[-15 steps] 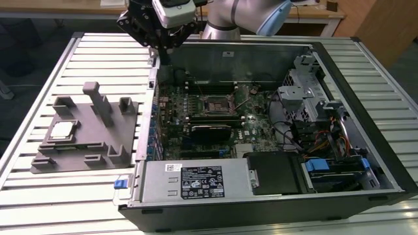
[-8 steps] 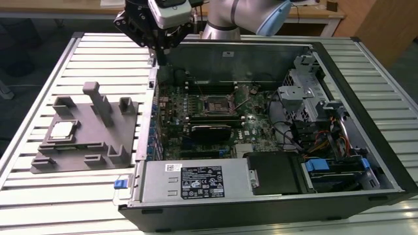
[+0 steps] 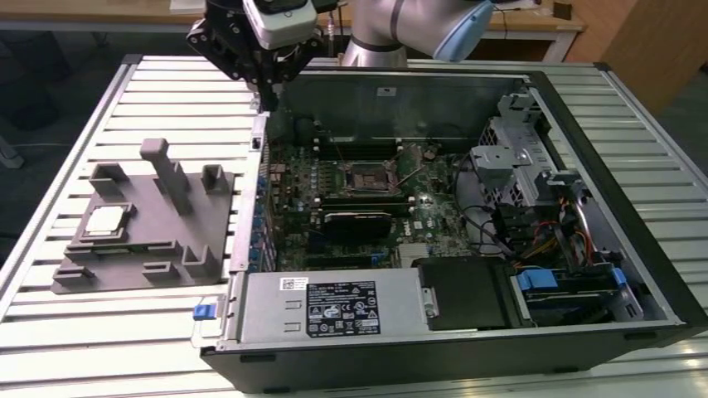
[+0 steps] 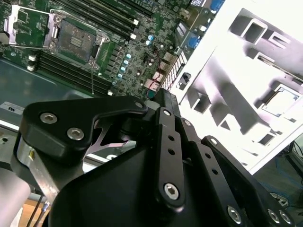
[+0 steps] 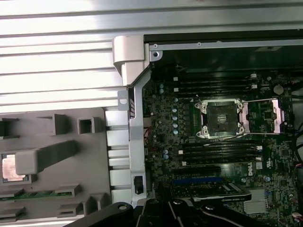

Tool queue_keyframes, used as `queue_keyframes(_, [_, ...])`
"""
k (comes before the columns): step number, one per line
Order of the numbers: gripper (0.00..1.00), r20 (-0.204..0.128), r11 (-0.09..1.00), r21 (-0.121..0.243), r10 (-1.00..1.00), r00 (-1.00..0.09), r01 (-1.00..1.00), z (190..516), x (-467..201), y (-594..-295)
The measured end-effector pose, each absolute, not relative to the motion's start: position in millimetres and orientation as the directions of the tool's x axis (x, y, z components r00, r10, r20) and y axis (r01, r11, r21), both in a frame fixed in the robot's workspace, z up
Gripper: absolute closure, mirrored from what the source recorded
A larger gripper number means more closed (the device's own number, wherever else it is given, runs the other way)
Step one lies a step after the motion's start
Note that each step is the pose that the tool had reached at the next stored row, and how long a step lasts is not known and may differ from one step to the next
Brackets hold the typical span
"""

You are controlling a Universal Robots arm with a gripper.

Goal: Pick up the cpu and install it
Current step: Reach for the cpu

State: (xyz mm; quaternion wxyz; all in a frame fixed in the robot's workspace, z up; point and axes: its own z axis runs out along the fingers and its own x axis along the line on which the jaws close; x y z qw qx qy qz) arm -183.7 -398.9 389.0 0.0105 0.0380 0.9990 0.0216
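The cpu [image 3: 108, 220] is a small pale square chip lying flat in a recess of the grey fixture block [image 3: 144, 249], on the exterior view's left. In both wrist views it sits in that same recess [image 4: 283, 100] [image 5: 10, 166], partly behind a fixture post in the first wrist view. The motherboard socket [image 3: 366, 177] [image 4: 75, 38] [image 5: 221, 118] is a dark square with a metal frame, its load plate swung open. My gripper [image 3: 269, 93] hangs above the case's far corner nearest the fixture, well above both, with nothing visibly held. Its black linkage [image 4: 165, 151] fills the near part of the second wrist view.
The open computer case [image 3: 619, 191] lies on a slatted metal table [image 3: 133, 91]. Inside are memory slots [image 3: 360, 199], a power supply [image 3: 332, 307], a drive cage [image 3: 520, 157] and cable bundles [image 3: 531, 240]. The fixture carries several upright posts [image 3: 166, 170].
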Motion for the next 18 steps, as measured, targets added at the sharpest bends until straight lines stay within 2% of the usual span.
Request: queue_keyframes(18, [0.89,-0.018,0.996,0.044,0.076,-0.997,0.075,387.8,-200.5,-398.9])
